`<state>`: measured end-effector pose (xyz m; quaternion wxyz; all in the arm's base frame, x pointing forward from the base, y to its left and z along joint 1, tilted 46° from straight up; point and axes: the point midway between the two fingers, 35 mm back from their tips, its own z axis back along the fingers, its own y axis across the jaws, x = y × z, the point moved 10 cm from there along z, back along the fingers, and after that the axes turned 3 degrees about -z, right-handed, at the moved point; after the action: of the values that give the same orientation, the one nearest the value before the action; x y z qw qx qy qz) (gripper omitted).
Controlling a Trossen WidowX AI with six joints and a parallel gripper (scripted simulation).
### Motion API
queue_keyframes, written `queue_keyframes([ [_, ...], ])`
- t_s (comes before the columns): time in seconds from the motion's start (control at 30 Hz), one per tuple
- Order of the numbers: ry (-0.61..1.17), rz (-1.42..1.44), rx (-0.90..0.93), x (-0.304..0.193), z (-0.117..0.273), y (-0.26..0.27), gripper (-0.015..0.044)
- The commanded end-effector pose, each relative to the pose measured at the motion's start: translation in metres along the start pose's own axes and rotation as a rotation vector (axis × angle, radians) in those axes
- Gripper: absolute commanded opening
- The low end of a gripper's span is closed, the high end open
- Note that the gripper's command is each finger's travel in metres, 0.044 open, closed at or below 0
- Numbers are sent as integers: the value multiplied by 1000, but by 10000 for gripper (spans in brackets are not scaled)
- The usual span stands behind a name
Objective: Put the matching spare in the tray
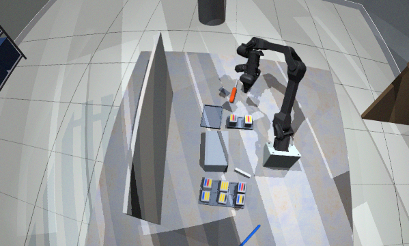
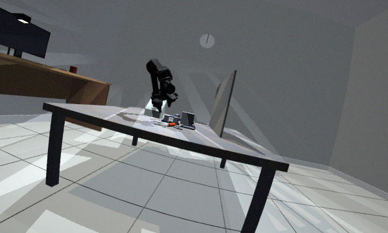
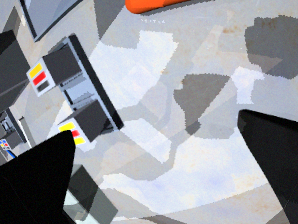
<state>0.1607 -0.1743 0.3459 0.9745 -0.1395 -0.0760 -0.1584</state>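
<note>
My gripper [image 1: 242, 80] [image 2: 164, 109] [image 3: 158, 128] is open and empty, above the table beside the orange-handled screwdriver. The tray [image 1: 212, 117] [image 3: 50, 15] is shallow and grey, with nothing in it. Beside it a small rack holds two dark units: one [image 1: 233, 119] [image 3: 39, 77] marked yellow, red and dark, the other [image 1: 248, 119] [image 3: 90, 122] yellow, red and yellow. The left finger covers part of the second in the wrist view. Several units with striped labels stand on a larger rack [image 1: 232, 195]. I cannot tell which unit is the mounted one; no back code is readable.
A grey block [image 1: 216, 148] stands between tray and larger rack. A tall panel [image 1: 156, 119] [image 2: 224, 107] stands beyond it. The screwdriver [image 1: 233, 95] [image 2: 171, 124] [image 3: 150, 4] lies near the tray. A white strip [image 1: 242, 172] and a blue rod [image 1: 250, 235] lie by the larger rack.
</note>
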Motion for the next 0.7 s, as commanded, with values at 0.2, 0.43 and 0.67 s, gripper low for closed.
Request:
queue_keyframes([
  [0.2, 135, 196, -45, 83, -40, 93, 440],
  [0.43, 171, 265, -136, 113, -60, 189, 440],
  [0.67, 128, 356, -285, 104, -79, 320, 440],
])
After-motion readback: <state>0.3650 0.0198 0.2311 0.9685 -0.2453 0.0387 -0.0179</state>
